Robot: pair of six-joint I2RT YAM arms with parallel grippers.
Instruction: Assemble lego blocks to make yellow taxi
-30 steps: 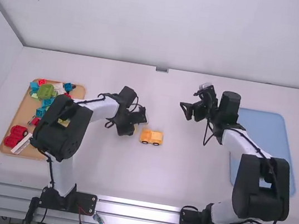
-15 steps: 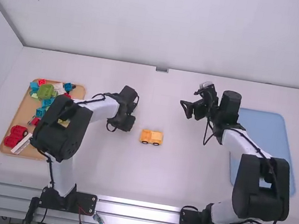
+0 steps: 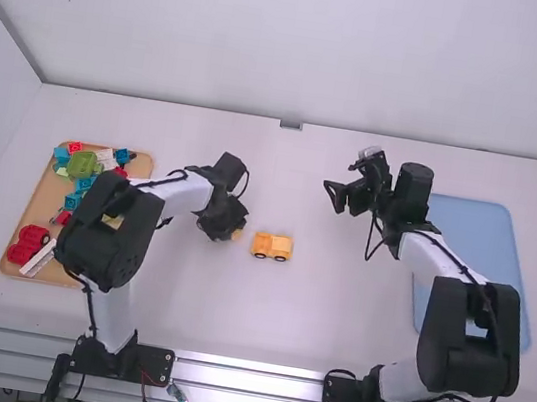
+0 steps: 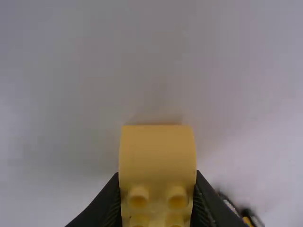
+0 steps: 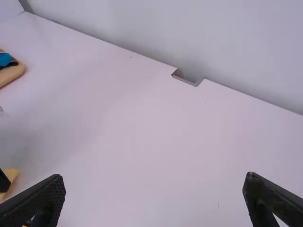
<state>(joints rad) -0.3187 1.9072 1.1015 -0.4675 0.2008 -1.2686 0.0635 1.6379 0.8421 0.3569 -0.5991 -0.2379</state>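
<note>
The orange plastic toy car (image 3: 272, 248) ran lengthwise 9-to-3 o'clock. At its 9 o'clock, the left gripper (image 3: 233, 232) clamped a yellow studded plastic block (image 4: 157, 153); the right gripper (image 3: 331, 196) stood wide.

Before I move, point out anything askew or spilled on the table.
Nothing stands out: the yellow-orange plastic toy car stands upright, and the yellow studded block sits squarely in the left pincer.

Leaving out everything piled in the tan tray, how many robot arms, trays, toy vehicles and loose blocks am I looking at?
Robot arms: 2
Trays: 2 (tan tray, blue tray)
Toy vehicles: 1 (orange vehicle on the table)
Loose blocks: 1 (yellow block between the left arm's fingers)
Total: 6
</note>
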